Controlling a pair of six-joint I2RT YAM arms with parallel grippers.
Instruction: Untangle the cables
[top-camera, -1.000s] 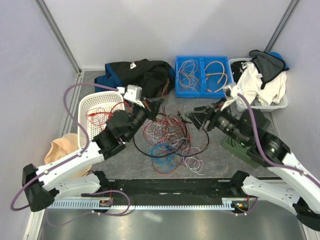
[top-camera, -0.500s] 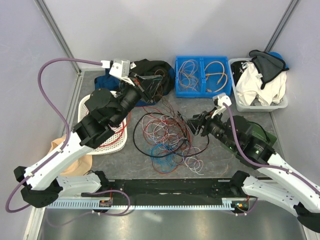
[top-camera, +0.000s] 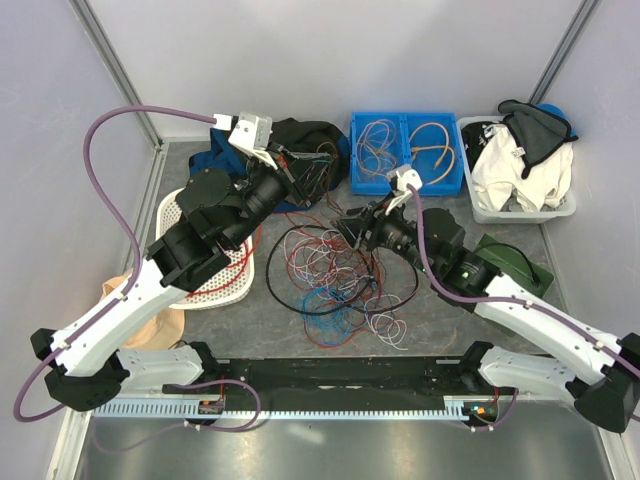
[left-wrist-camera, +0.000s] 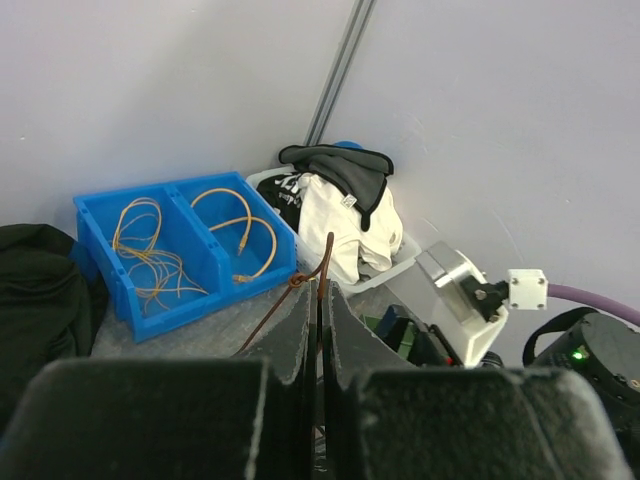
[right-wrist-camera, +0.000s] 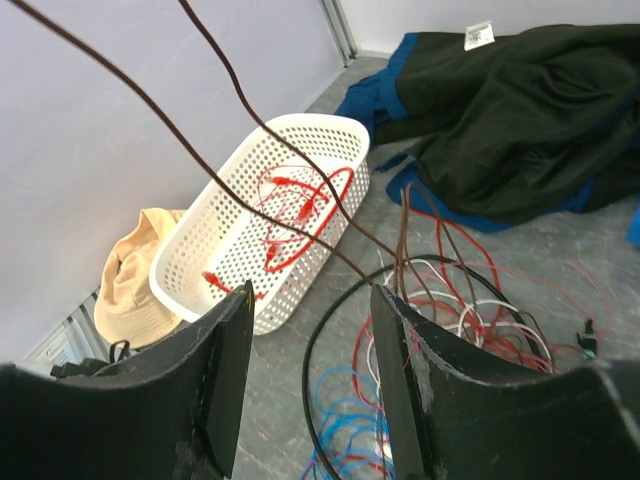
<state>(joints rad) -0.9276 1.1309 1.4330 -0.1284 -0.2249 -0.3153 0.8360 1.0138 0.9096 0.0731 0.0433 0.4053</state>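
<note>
Cables (top-camera: 335, 275) were heaped in a loose tangle at the middle of the grey tabletop (top-camera: 250, 325), which was enclosed by pale walls. A white basket (top-camera: 166, 214) was set at left, with a dark jacket (top-camera: 300, 140) and blue bin (top-camera: 375, 188) behind. A brown wire (left-wrist-camera: 326, 262) was pinched in the closed left pincer (left-wrist-camera: 320, 305). The right pincer (right-wrist-camera: 312, 300) was held agape over the tangle.

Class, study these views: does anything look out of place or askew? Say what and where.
Yes. The tangle of thin red, black, white and blue wires sprawls loose across the middle of the grey table. The white perforated plastic basket on the left sits crooked, red wires inside. The shut left gripper pinches one brown wire.
</note>
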